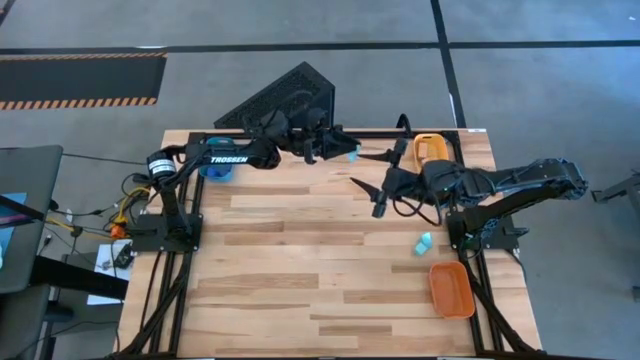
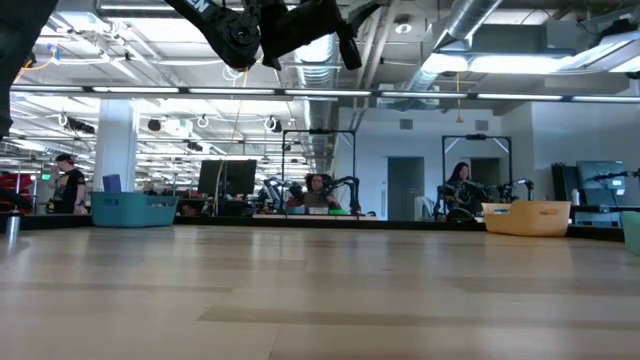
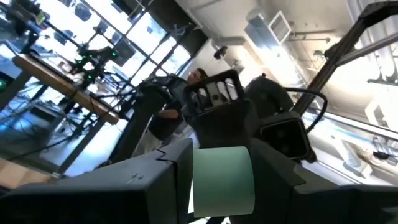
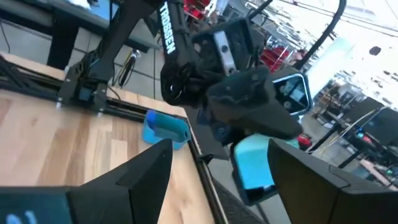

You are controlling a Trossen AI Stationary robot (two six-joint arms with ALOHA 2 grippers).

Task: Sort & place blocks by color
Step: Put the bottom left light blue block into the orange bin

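Note:
My left gripper [image 1: 345,152] is raised over the table's far edge and shut on a light cyan block [image 1: 352,154]. In the left wrist view the block [image 3: 222,180] fills the gap between the fingers. My right gripper [image 1: 357,170] is open and hangs just to the near side of the block, pointing toward the table's left. In its wrist view [image 4: 221,155] it faces the left gripper and the block [image 4: 252,163]. Another cyan block lies flat on the table near the right arm's base. A dark blue block is in the blue tray. My left gripper pinches the cyan block [image 3: 222,180] between its two fingers, one on each of two opposite faces. The fingers reach out roughly level toward the table's right. The block is lifted clear, well above the table.
A blue tray [image 1: 215,168] sits under the left arm at the far left. A yellow-orange tray [image 1: 430,148] stands at the far right and an orange tray [image 1: 450,288] at the near right. A dark slotted panel [image 1: 285,95] lies beyond the far edge. People are in the room behind.

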